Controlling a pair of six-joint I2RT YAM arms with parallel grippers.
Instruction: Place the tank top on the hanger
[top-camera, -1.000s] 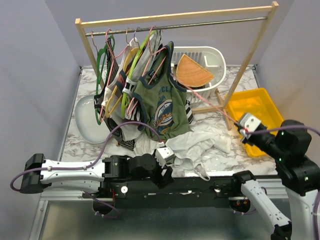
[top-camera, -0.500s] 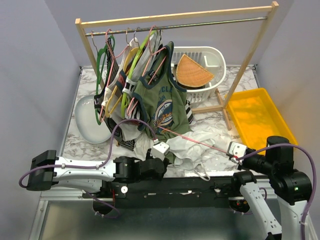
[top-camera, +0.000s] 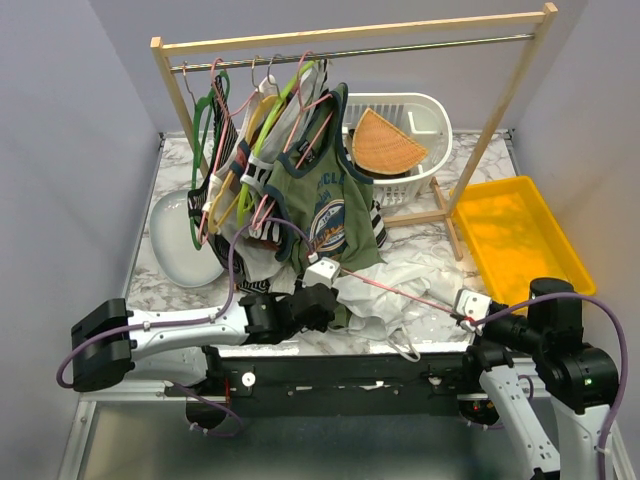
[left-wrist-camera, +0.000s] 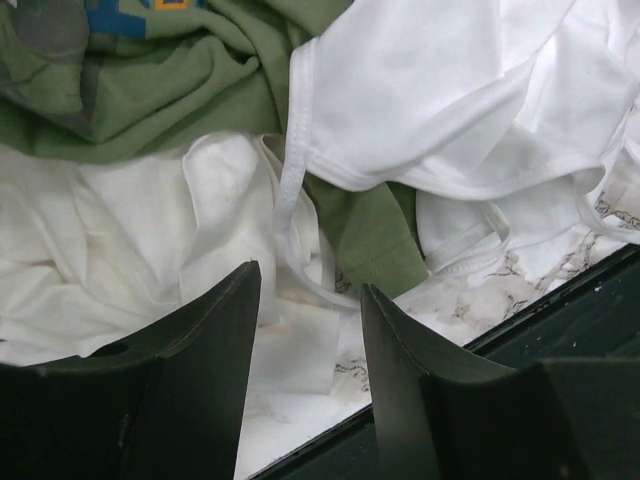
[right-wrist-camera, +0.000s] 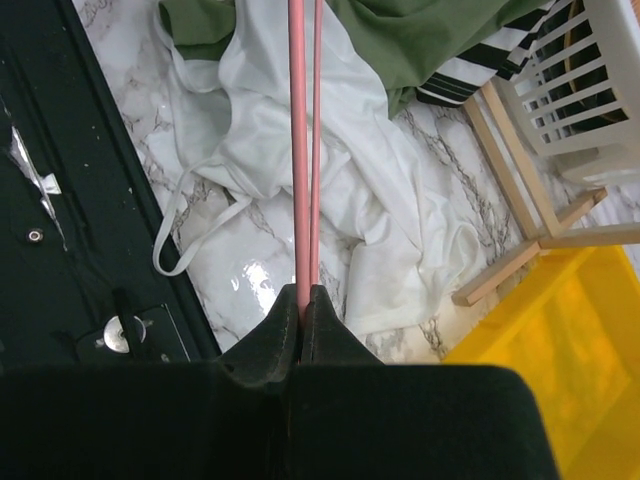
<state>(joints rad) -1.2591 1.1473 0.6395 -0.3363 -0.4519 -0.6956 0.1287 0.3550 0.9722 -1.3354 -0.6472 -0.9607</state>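
Fingers (left-wrist-camera: 205, 340) on the left gripper (left-wrist-camera: 306, 292) are spread apart with nothing between them, hovering just over the crumpled white tank top (left-wrist-camera: 450, 90). It's lying in a heap on the marble table (right-wrist-camera: 262, 262) near the front edge, with the hem of the olive-green top (top-camera: 325, 215) draped over its far-left side. One thin strap (left-wrist-camera: 290, 190) droops right by the gap. Further right, the pink hanger (top-camera: 400, 290) stretches across above the white pile. The right gripper (right-wrist-camera: 306, 295) is pinched tight on its wire, just left of the yellow bin (top-camera: 520, 235).
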